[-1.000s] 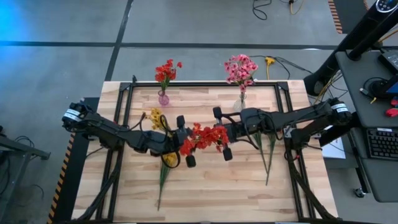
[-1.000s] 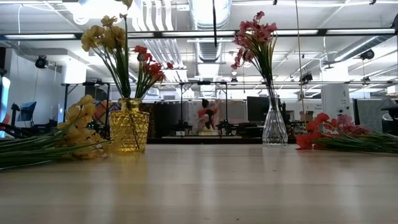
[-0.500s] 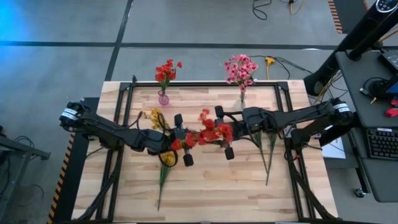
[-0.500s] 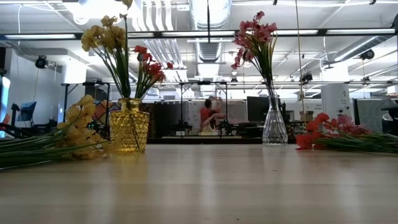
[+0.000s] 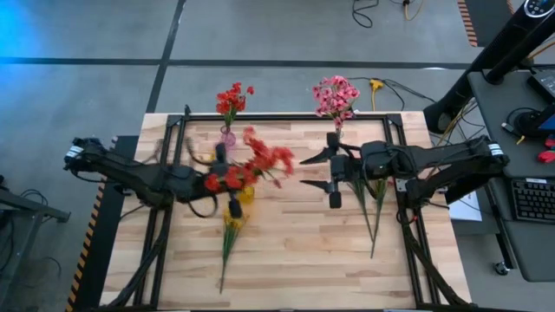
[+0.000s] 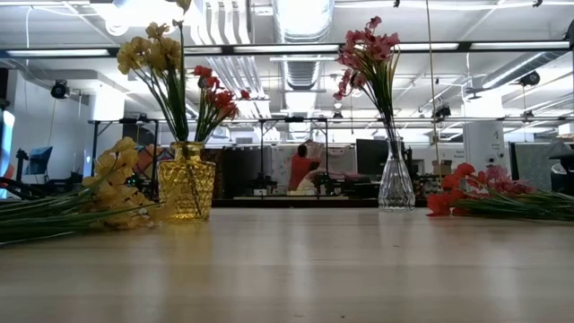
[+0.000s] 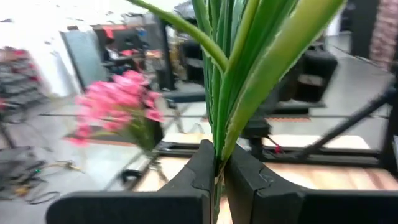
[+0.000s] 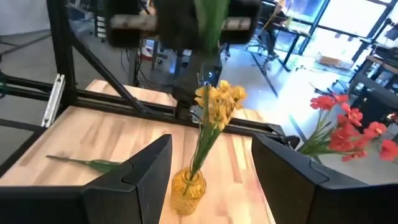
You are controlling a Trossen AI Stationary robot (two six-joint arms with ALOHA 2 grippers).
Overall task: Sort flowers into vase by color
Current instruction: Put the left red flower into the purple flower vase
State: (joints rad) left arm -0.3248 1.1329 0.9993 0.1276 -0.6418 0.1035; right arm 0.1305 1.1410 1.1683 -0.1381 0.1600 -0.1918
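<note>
We counted three vases on the wooden surface (image 5: 286,260): amber glass with yellow sprigs (image 5: 246,194), a small pink vase holding red (image 5: 228,136), and a clear one with pink blossoms (image 5: 336,139). The left end effector (image 5: 227,180) was blurred but clenched on the red-blossomed sprig's green stem (image 7: 219,124), hanging above the amber vase. The right end effector (image 5: 333,180) hung released mid-surface.

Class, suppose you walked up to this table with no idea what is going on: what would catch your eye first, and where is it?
First, the red flower sprig above the table's middle left, its stem pinched in the shut left gripper. Next, the right gripper, open and empty at the table's centre. At the table's back edge, red flowers stand in one vase and pink flowers in another.
</note>
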